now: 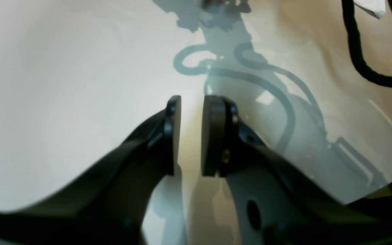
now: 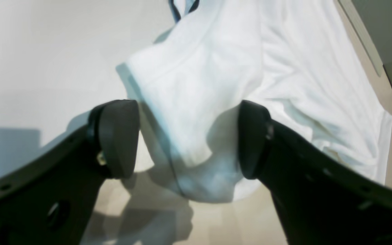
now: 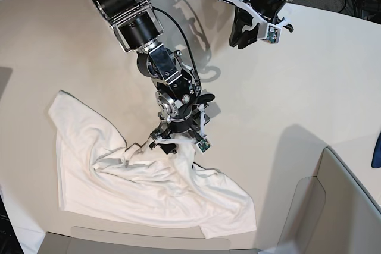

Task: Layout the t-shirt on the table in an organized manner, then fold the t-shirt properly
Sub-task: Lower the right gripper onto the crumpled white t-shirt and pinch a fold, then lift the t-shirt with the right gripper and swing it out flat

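We are looking at a robotics lab: two black arms, each with a wrist camera, work over a broad off-white table with a curved edge. Bundled black cables trail beyond the left gripper's fingers, and grey panels stand at the table's corner.
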### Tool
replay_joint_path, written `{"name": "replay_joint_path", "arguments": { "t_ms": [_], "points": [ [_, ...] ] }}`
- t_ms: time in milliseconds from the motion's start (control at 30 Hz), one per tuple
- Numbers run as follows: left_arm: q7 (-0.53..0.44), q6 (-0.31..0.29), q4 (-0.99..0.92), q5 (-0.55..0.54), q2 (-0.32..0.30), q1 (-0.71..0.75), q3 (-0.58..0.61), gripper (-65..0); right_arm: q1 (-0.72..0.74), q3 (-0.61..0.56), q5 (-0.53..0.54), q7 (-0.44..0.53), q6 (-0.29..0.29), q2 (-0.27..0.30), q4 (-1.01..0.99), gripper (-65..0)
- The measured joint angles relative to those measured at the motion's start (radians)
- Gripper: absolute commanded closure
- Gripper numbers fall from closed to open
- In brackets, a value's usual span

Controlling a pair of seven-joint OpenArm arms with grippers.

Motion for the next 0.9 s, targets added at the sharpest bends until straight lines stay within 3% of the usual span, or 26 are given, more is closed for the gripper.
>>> {"name": "replay_joint_path", "arguments": {
  "t_ms": [67, 233, 367, 600, 733, 900],
  "points": [
    [0.000, 0.000, 0.000, 0.000, 0.000, 0.000, -0.001, -11.5, 0.003, 0.000, -0.005, 0.022, -0.005, -0.002, -0.028, -38.6],
    [0.000, -0.001, 0.000, 0.000, 0.000, 0.000, -0.001, -11.5, 0.006, 0.000, -0.003, 0.028, -0.004, -0.003, -0.063, -10.1],
    [0.000, -0.001, 0.000, 0.000, 0.000, 0.000, -0.001, -11.3, 0.016, -0.001, -0.003, 0.013, 0.000, -0.002, -0.075, 0.0],
    [0.000, 0.000, 0.000, 0.000, 0.000, 0.000, -0.001, -11.2, -0.005, -0.017, -0.001, -0.026, 0.003, 0.003, 0.013, 0.0],
    [0.000, 0.000, 0.000, -0.002, 0.000, 0.003, -0.001, -11.2, -0.015, -0.183, -0.003, -0.135, 0.000, 0.013, 0.144, 0.0],
    [-0.005, 0.006, 0.000, -0.134, 0.003, 0.026, -0.076, -11.2, -0.011, -0.363, 0.010, -0.222, 0.010, -0.005, 0.310, 0.0]
  ]
}}
